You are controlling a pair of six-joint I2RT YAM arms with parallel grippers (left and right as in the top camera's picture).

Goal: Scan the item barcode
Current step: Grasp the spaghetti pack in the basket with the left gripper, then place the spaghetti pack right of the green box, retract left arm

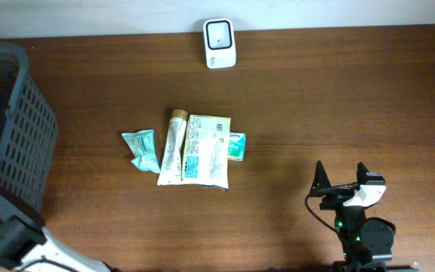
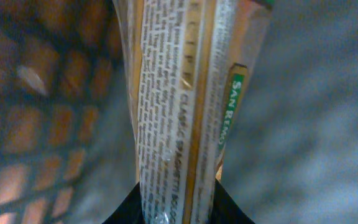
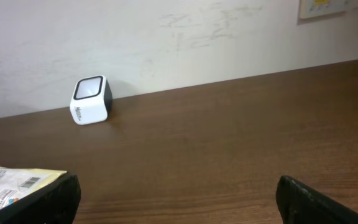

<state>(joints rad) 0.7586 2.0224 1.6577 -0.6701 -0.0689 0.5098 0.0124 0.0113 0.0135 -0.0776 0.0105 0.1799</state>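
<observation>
Brown worktop (image 1: 316, 98) open around right fingers (image 3: 45, 200), spread wide, empty. Left fingers (image 2: 232, 213) pinch pasta packet (image 2: 179, 112), long axis up-frame.

A dark brown, wood-grained tabletop (image 1: 338, 98) fills almost the whole overhead view, evenly lit with a faint sheen. Behind its far edge rises an off-white wall (image 3: 229, 37), scuffed and smudged in places. A pale wall plate (image 3: 329, 7) is mounted higher up, partly cut off.

Pinched in the left tool (image 2: 178, 214): a clear San Remo spaghetti packet (image 2: 179, 93); blurred basket mesh (image 2: 36, 124) at left.
</observation>
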